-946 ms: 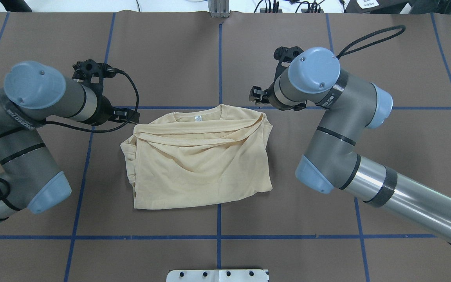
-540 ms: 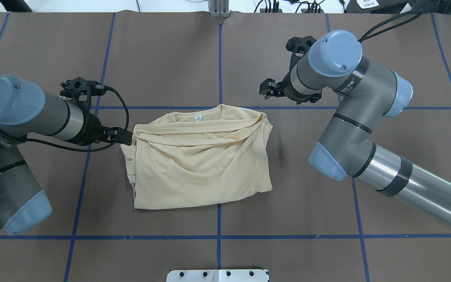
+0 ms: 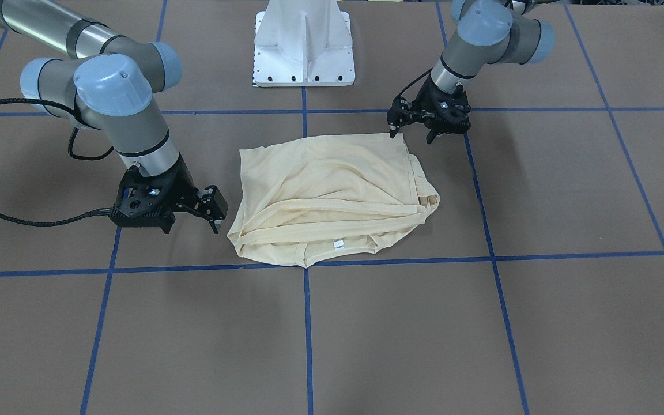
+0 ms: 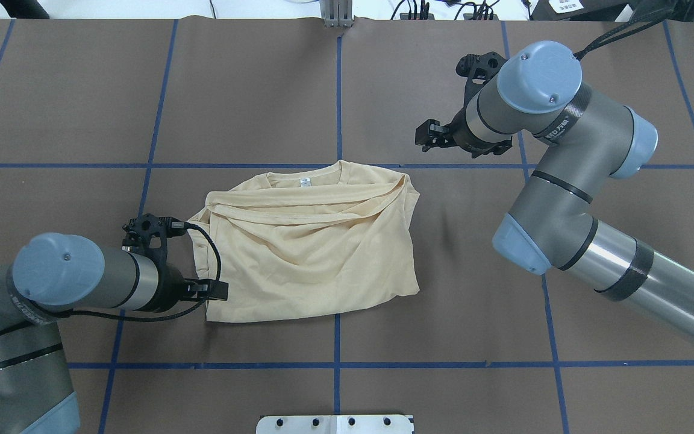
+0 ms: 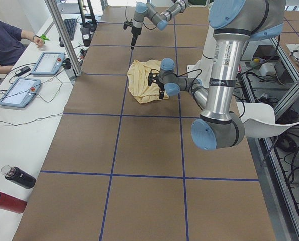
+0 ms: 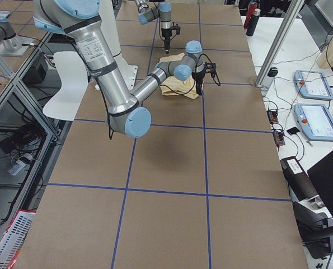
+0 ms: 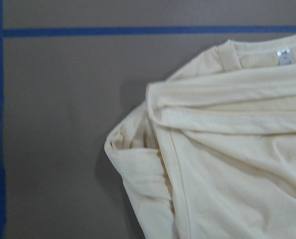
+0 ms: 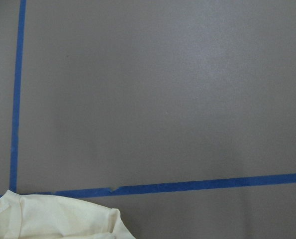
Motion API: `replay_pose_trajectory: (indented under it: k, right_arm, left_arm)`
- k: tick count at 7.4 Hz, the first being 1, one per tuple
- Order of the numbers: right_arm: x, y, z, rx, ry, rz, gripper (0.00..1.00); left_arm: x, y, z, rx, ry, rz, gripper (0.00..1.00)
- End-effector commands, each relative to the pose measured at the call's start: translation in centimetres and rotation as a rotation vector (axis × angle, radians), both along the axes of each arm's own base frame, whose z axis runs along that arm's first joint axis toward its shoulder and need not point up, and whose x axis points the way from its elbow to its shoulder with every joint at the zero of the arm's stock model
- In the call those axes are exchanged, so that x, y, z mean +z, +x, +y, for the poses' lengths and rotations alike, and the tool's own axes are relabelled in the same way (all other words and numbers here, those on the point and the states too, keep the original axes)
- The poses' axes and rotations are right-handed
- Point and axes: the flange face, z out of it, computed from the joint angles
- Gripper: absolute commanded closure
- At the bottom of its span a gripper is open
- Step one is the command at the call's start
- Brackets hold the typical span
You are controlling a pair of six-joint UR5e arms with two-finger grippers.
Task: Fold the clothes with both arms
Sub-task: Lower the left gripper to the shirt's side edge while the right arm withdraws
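Observation:
The pale cream-yellow T-shirt (image 4: 311, 253) lies folded into a rough rectangle at the table's middle, with its white neck label (image 4: 305, 181) on the far edge. The print is hidden. It also shows in the front view (image 3: 326, 184). My left gripper (image 4: 211, 292) is open and empty, low at the shirt's near-left corner; in the front view (image 3: 411, 136) its fingers straddle that corner's edge. My right gripper (image 4: 426, 136) is open and empty, above bare table beyond the shirt's far-right corner. The left wrist view shows the shirt's (image 7: 227, 149) folded sleeve side, and the right wrist view only a corner (image 8: 58, 219).
The brown table cover is marked by a blue tape grid (image 4: 337, 337). The white pedestal base (image 3: 303, 43) stands at the robot's side of the table. An operator (image 5: 6, 37), teach pendants (image 5: 46, 63) and bottles (image 5: 8, 201) are on a side bench past the far edge.
My left arm has swung back from the shirt's far-left corner to its near-left corner. My right arm has drawn away to the right and farther from the shirt. The shirt has not moved.

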Motion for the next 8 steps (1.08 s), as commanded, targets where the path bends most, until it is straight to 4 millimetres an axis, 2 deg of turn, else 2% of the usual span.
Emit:
replay_pose_trajectory:
  k: [1, 3, 4, 5, 6, 7, 8]
  right_arm:
    - [-0.1, 0.1, 0.1, 0.001, 0.005, -0.002, 0.0]
    - [0.0, 0.1, 0.1, 0.001, 0.004, -0.001, 0.0]
    - [0.0, 0.1, 0.1, 0.003, 0.003, 0.0, 0.0]
    - [0.0, 0.1, 0.1, 0.001, 0.002, 0.001, 0.0]
    - [0.0, 0.0, 0.2, -0.001, 0.002, 0.001, 0.0]
    - [0.0, 0.0, 0.2, 0.0, 0.001, 0.0, 0.0]
    - [0.0, 0.0, 0.2, 0.0, 0.001, 0.0, 0.0]
  left_arm:
    - [0.4, 1.5, 1.1, 0.006, -0.015, -0.002, 0.32]
    - [-0.2, 2.9, 0.9, 0.012, -0.011, 0.005, 0.36]
    - [-0.3, 3.1, 0.8, 0.011, -0.012, 0.006, 0.46]
    - [-0.3, 3.1, 0.8, 0.01, -0.013, 0.006, 0.64]
    - [-0.2, 3.1, 0.8, 0.011, -0.014, 0.005, 0.89]
    - [-0.1, 2.9, 0.9, 0.009, -0.014, 0.0, 1.0]
    - [-0.1, 2.2, 0.8, 0.005, -0.014, 0.001, 1.0]
